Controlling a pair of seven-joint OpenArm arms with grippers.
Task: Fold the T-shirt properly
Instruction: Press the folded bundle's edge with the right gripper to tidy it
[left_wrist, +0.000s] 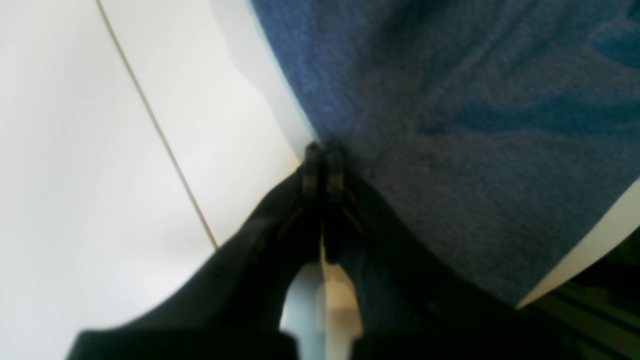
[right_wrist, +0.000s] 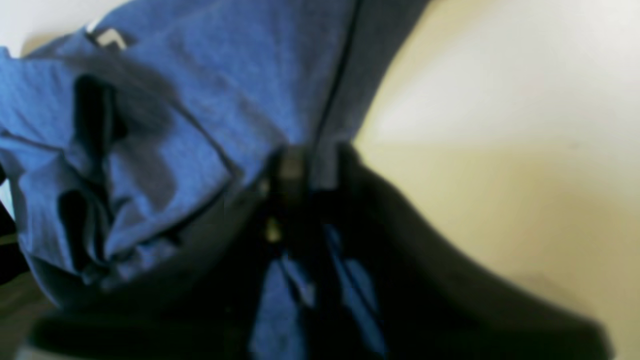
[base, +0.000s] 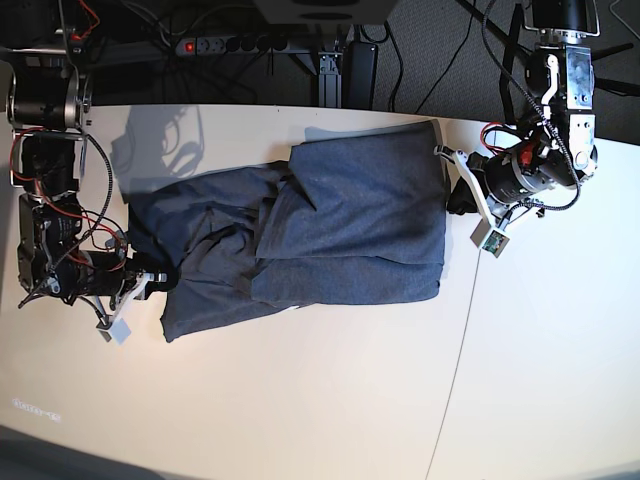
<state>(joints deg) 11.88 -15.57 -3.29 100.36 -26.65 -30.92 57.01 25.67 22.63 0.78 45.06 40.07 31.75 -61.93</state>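
Note:
The slate-blue T-shirt (base: 350, 220) lies crumpled and partly folded across the middle of the white table (base: 300, 400). My left gripper (base: 455, 197) is at its right edge in the base view. In the left wrist view, the gripper (left_wrist: 322, 160) is shut, pinching the edge of the T-shirt (left_wrist: 475, 125). My right gripper (base: 160, 280) is at the shirt's bunched left end. In the right wrist view, the gripper (right_wrist: 315, 165) is closing on a fold of the T-shirt (right_wrist: 200, 100), and blue fabric shows between the fingers.
A seam (base: 455, 380) runs down the table right of the shirt and also shows as a seam (left_wrist: 155, 130) in the left wrist view. A power strip (base: 230, 42) and cables lie behind the table's far edge. The table edge (left_wrist: 575, 260) is close to my left gripper.

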